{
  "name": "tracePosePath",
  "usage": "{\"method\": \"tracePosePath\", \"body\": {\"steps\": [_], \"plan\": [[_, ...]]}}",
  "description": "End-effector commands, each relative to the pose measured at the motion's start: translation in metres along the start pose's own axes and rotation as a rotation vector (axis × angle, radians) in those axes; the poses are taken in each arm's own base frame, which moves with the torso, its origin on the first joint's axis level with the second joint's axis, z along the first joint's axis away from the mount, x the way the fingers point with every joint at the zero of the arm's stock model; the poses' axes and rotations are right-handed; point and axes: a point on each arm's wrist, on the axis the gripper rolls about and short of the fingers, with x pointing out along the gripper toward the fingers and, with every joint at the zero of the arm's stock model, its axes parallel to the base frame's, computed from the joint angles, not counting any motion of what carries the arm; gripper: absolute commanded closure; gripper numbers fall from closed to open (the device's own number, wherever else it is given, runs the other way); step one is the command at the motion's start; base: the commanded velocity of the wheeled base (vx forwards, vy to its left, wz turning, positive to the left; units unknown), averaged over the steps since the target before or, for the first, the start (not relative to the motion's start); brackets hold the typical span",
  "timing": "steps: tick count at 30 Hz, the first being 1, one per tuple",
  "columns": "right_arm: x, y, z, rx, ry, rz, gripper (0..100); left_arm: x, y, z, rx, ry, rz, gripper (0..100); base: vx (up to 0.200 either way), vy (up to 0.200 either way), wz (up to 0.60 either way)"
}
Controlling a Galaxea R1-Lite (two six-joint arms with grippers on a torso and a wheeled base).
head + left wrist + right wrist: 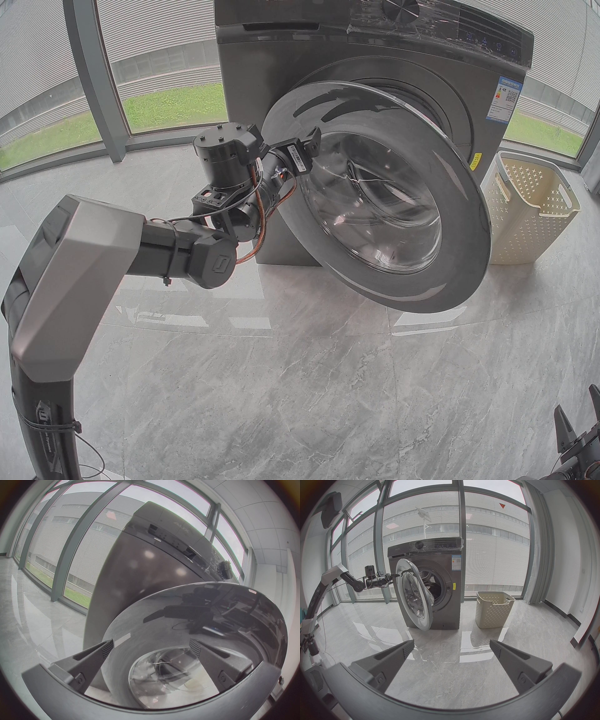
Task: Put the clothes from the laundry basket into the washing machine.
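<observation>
Laundry basket [531,231] looks empty, loading prob. done; L hand [151,644] apart at washing machine door [400,281]; R hand [451,645] apart.

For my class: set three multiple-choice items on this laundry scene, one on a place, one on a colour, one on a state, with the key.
1. Where is the laundry basket relative to the washing machine?
A. on top of it
B. on the floor beside it, on the robot's right
C. inside its drum

2. What colour is the basket?
A. red
B. cream
C. black

3. The machine's door is:
A. shut
B. lying on the floor
C. swung open

Key: 1 B, it sits on the tiles by the machine's side; 2 B, its perforated walls are cream; 3 C, the door stands out from the front, baring the drum opening.
</observation>
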Motion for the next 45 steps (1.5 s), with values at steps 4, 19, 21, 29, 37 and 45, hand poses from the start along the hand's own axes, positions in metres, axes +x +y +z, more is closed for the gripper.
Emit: {"method": "tracePosePath", "body": {"steps": [4, 19, 21, 29, 37, 45], "plan": [[0.000, 0.000, -0.003, 0.001, 0.003, 0.001, 0, -0.074, 0.000, 0.037, 0.001, 0.112, 0.000, 0, 0.000, 0.000, 0.00], [0.000, 0.000, -0.003, -0.003, 0.003, 0.005, 0, -0.359, 0.069, 0.070, 0.254, 0.335, -0.099, 0, 0.000, 0.000, 0.00], [0.000, 0.000, -0.003, -0.003, 0.003, 0.005, 0, -0.370, 0.072, 0.073, 0.259, 0.306, -0.089, 0, 0.000, 0.000, 0.00], [0.000, 0.000, -0.003, 0.001, 0.003, 0.004, 0, -0.443, 0.097, 0.065, 0.331, 0.236, 0.138, 0, 0.000, 0.000, 0.00], [0.000, 0.000, -0.003, -0.004, 0.004, -0.002, 0, -0.490, 0.104, 0.037, 0.339, 0.188, 0.241, 0, 0.000, 0.000, 0.00], [0.000, 0.000, -0.003, -0.003, 0.004, -0.001, 0, -0.498, 0.106, 0.022, 0.353, 0.271, 0.352, 0, 0.000, 0.000, 0.00]]}}
